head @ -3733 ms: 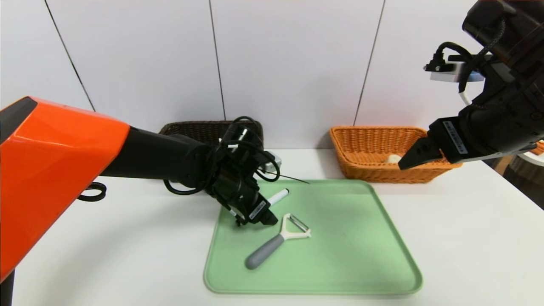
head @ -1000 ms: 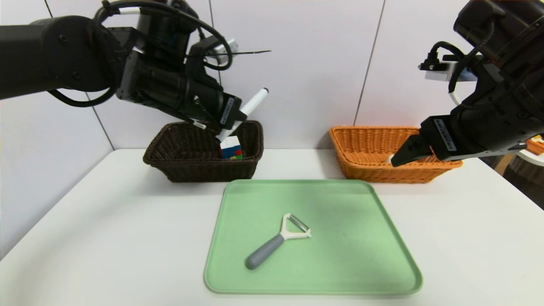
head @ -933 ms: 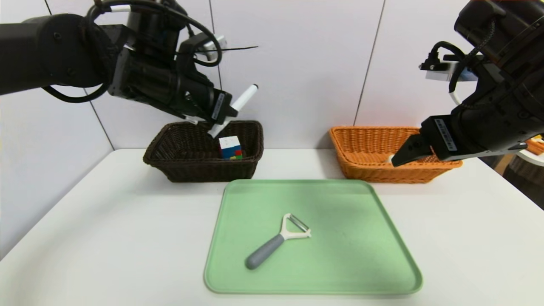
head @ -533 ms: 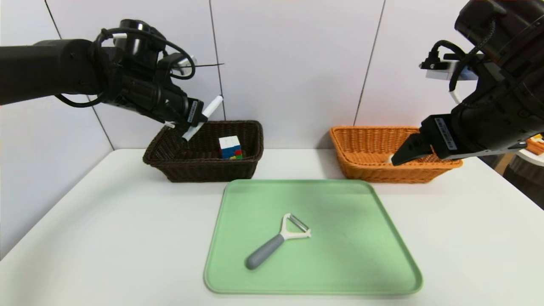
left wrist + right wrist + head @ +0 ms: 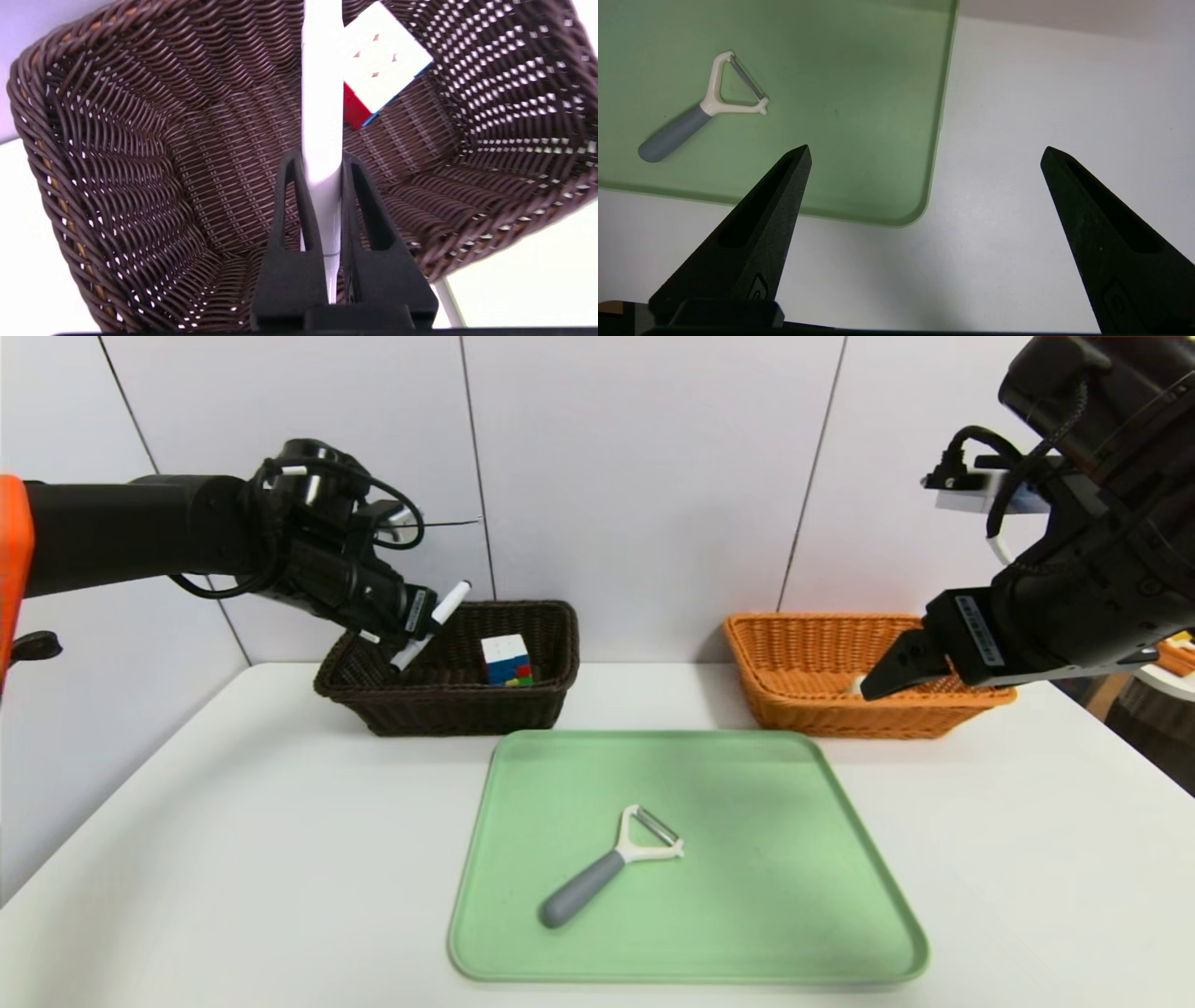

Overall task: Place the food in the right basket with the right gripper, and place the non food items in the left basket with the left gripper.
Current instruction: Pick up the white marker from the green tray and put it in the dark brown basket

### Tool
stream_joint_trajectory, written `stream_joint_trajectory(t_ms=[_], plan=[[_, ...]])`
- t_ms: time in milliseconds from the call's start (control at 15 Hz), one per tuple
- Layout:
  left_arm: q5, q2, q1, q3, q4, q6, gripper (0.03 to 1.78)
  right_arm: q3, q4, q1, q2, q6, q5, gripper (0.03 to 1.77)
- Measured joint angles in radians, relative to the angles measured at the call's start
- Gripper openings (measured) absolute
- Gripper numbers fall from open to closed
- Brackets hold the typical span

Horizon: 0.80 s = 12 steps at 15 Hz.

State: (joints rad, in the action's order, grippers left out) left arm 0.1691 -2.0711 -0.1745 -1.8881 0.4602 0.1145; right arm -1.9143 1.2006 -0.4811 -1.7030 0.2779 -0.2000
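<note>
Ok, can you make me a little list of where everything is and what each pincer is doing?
left pincer: shut on the marker pen, over the dark basket
puzzle cube: inside the dark basket
peeler: lying on the green tray
right pincer: open, holding nothing, up over the table
orange basket: at the back right, something pale partly hidden inside

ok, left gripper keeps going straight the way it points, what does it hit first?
Probably the woven floor of the dark brown basket. The left gripper, shut on the white marker, points down into it; the puzzle cube sits off to one side of that line. Depth is unclear.
</note>
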Motion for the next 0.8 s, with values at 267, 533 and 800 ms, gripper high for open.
stream_joint_trajectory(t_ms=[267,533,800], plan=[[-0.002,-0.016,0.004,-0.002,-0.002,-0.002,0.16,-0.002,0.0,0.0,-0.001,-0.001,0.0,1.7],[-0.003,-0.036,0.01,-0.016,-0.001,-0.008,0.16,-0.001,0.0,0.0,-0.002,0.0,0.001,1.7],[-0.003,-0.06,0.021,-0.02,-0.001,-0.008,0.16,0.0,0.0,0.0,-0.003,0.0,0.002,1.71]])
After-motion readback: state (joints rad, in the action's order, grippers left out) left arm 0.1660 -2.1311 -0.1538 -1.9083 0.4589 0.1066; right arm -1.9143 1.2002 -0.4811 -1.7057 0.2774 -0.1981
